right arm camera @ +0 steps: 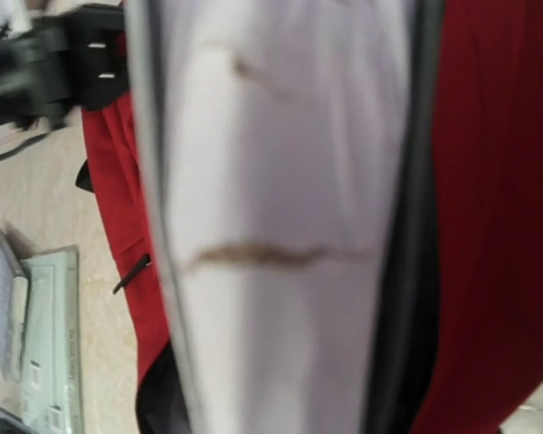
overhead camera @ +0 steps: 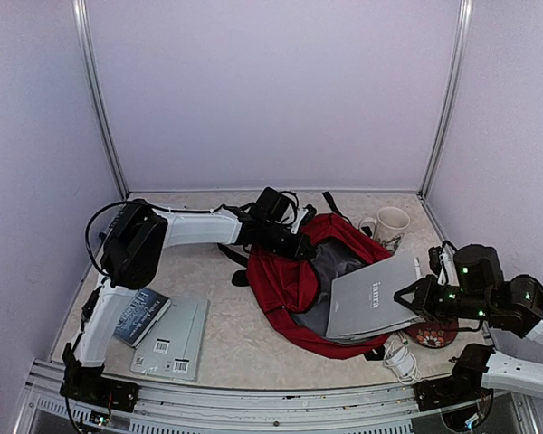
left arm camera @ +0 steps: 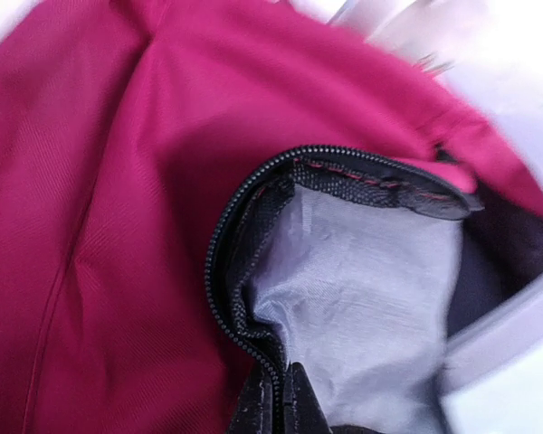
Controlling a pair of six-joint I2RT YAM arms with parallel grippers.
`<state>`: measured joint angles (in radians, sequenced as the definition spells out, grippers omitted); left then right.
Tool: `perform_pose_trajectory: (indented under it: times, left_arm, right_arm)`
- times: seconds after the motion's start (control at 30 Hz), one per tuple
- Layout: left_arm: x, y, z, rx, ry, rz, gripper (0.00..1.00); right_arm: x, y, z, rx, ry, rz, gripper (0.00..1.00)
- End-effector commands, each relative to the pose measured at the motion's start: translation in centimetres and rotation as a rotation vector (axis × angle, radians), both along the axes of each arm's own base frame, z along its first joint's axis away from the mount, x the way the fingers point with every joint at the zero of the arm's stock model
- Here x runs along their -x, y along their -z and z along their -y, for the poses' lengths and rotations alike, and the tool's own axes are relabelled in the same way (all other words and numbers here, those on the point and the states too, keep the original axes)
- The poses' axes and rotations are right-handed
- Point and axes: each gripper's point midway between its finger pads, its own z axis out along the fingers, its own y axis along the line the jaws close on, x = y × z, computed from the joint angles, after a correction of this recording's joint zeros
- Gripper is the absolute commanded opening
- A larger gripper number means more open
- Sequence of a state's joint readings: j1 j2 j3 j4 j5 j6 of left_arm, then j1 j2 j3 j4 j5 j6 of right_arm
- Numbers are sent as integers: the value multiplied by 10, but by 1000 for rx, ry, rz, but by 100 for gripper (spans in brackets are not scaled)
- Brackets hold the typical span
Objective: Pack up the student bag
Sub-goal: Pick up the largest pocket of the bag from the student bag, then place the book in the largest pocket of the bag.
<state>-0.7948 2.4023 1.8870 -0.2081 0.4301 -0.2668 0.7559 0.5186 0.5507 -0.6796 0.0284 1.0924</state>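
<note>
Student bag (overhead camera: 285,282): L claw (left arm camera: 276,409) shut on its zip rim to hold mouth open; R claw (overhead camera: 409,298) clamps grey book (overhead camera: 371,294), half in, ahead of it.

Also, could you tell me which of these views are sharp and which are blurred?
Top external: evenly lit, sharp on the student bag and grey book. Left wrist: bag fabric crisp, upper right corner smeared. Right wrist: the book sits too close, badly blurred.
</note>
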Motion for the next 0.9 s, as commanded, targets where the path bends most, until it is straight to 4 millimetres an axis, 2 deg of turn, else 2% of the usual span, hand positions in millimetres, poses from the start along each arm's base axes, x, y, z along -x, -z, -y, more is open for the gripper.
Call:
perform_pose_trajectory:
  times: [0.0, 0.13, 0.2, 0.3, 0.4, 0.53, 0.63, 0.77, 0.83, 0.87]
  left_arm:
    - [14, -133, 13, 222, -1, 212, 0]
    - [32, -177, -3, 206, -53, 335, 0]
    - [40, -197, -11, 202, -72, 392, 0]
    - [53, -228, -20, 224, -77, 455, 0]
    - [74, -247, -8, 274, -32, 483, 0]
    - [93, -255, 15, 314, 55, 460, 0]
    - [109, -267, 29, 355, 121, 470, 0]
    - [118, -277, 40, 382, 162, 483, 0]
    - [119, -279, 41, 391, 170, 482, 0]
    - [118, -278, 41, 387, 168, 486, 0]
  right_arm:
    - [-2, 2, -10, -74, 3, -17, 11]
    - [-7, 24, -11, -12, 2, -47, 10]
    - [-13, 27, -9, 21, 23, -44, 9]
    - [-37, 5, 1, 4, 150, 59, 8]
    - [-58, -21, 10, -138, 299, 187, 6]
    - [-75, -16, 20, -322, 473, 238, 2]
    - [-89, -13, 8, -347, 503, 222, 5]
    - [-109, -26, -28, -368, 460, 220, 14]
    - [-115, -31, -48, -370, 435, 224, 25]
    - [-119, -39, -58, -373, 427, 235, 35]
